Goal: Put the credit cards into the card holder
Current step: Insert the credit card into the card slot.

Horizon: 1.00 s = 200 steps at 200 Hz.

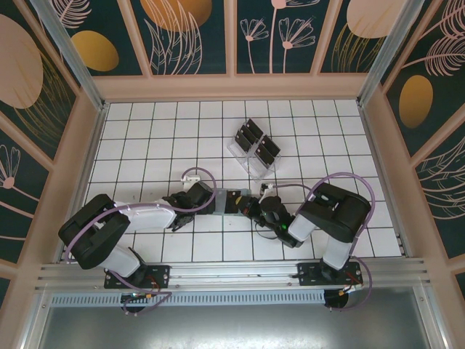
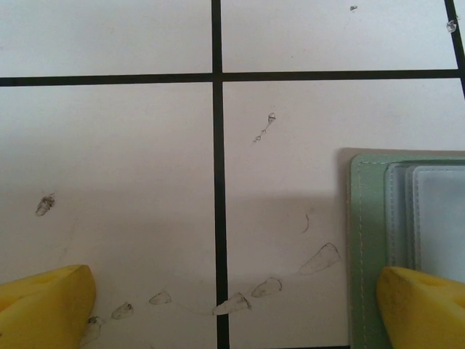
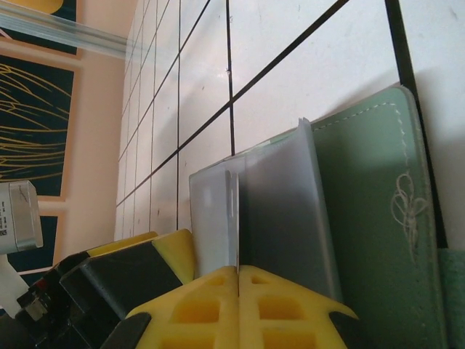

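Note:
The sage-green card holder (image 1: pixel 229 199) lies open on the tiles between my two grippers, and its frosted inner sleeves (image 3: pixel 276 211) stand up from the green cover (image 3: pixel 378 211). My right gripper (image 3: pixel 238 280) is shut on a black credit card. My left gripper (image 2: pixel 232 313) is wide open over bare tile, its right fingertip (image 2: pixel 425 305) above the holder's stitched edge (image 2: pixel 362 240). That left finger (image 3: pixel 123 269) shows beside the sleeves in the right wrist view. Several black credit cards (image 1: pixel 253 138) stand in a clear slotted rack, farther back than both grippers.
The clear rack (image 1: pixel 256 154) stands about two tiles behind the holder. Both arms (image 1: pixel 138 218) (image 1: pixel 327 214) meet near the table's middle front. A metal rail (image 1: pixel 232 273) runs along the near edge, and walls enclose the tiled floor.

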Available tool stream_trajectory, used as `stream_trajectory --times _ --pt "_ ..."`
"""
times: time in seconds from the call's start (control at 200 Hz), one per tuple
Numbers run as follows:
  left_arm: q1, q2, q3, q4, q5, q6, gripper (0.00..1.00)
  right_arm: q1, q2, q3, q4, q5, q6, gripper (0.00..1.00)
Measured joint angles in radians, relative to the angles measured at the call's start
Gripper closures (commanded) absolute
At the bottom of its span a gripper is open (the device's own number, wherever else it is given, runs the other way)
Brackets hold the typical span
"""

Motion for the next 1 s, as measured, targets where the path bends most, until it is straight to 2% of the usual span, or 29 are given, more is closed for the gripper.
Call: stream_trajectory --times 0.586,1.001 --pt "0.000 0.005 0.000 0.010 0.000 0.000 0.02 0.000 0.114 0.022 0.117 -0.018 0.075 1.00" --pt "0.000 0.005 0.000 0.011 0.000 0.000 0.02 -0.002 0.135 0.085 0.078 -0.076 0.077 1.00"
